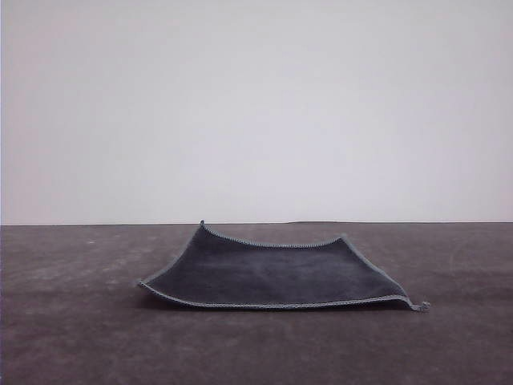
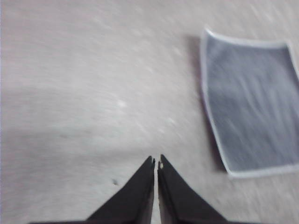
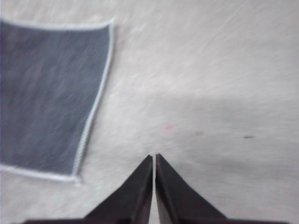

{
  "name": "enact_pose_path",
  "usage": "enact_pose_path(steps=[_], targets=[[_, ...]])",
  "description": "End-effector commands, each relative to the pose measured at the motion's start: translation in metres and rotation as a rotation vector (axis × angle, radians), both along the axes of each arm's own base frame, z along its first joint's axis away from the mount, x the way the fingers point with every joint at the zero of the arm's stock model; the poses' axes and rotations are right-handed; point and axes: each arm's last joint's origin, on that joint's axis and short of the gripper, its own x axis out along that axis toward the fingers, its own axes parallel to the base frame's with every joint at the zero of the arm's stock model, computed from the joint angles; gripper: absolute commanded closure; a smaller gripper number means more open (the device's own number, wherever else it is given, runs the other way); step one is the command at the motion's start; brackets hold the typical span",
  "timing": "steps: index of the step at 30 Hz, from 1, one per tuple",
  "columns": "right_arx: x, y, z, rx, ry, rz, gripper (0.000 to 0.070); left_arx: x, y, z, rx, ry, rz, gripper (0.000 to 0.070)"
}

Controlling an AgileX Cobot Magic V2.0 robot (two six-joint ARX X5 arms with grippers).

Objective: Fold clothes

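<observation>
One cloth (image 1: 276, 277): dark grey face up, spread flat on table (image 1: 72, 337).
Left gripper (image 2: 156, 161): clenched, empty, beside cloth.
Right gripper (image 3: 153, 158): clenched, empty, beside cloth.

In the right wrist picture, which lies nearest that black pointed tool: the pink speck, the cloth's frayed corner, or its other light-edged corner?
From the right tool, nearest first:
1. pink speck, on the bare table just ahead of the tips.
2. frayed corner of the cloth, off to one side.
3. other corner, well ahead and farthest.
</observation>
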Motion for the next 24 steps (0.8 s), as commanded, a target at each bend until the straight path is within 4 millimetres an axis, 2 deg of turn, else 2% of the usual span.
enact_pose_path(steps=[1,8,9,10,11,13,14,15,24], targets=[[0.006,0.003,0.003,0.027,-0.006,0.028,0.0694,0.002,-0.004,0.006,0.009,-0.034,-0.050,0.0697],[0.010,0.013,0.003,0.068,-0.018,0.122,0.0693,0.001,-0.013,0.006,0.028,-0.053,-0.147,0.0694],[0.010,0.013,0.003,0.066,-0.020,0.128,0.0688,0.001,-0.013,0.006,0.028,-0.054,-0.148,0.0674],[0.010,0.014,0.003,0.062,-0.022,0.135,0.0672,0.001,-0.013,0.006,0.027,-0.055,-0.147,0.0630],[0.010,0.015,0.003,0.052,-0.029,0.147,0.0591,0.001,-0.013,0.006,0.026,-0.057,-0.147,0.0512],[0.010,0.016,0.003,0.045,-0.038,0.159,0.0366,0.001,-0.014,0.007,0.022,-0.061,-0.151,0.0262],[0.010,0.016,0.004,0.046,-0.041,0.160,0.0300,0.001,-0.014,0.007,0.016,-0.060,-0.158,0.0209],[0.010,0.016,0.004,0.046,-0.043,0.160,0.0269,0.001,-0.014,0.007,0.012,-0.060,-0.162,0.0184],[0.010,0.016,0.004,0.047,-0.043,0.158,0.0270,0.001,-0.014,0.007,-0.037,-0.036,-0.107,0.0185]])
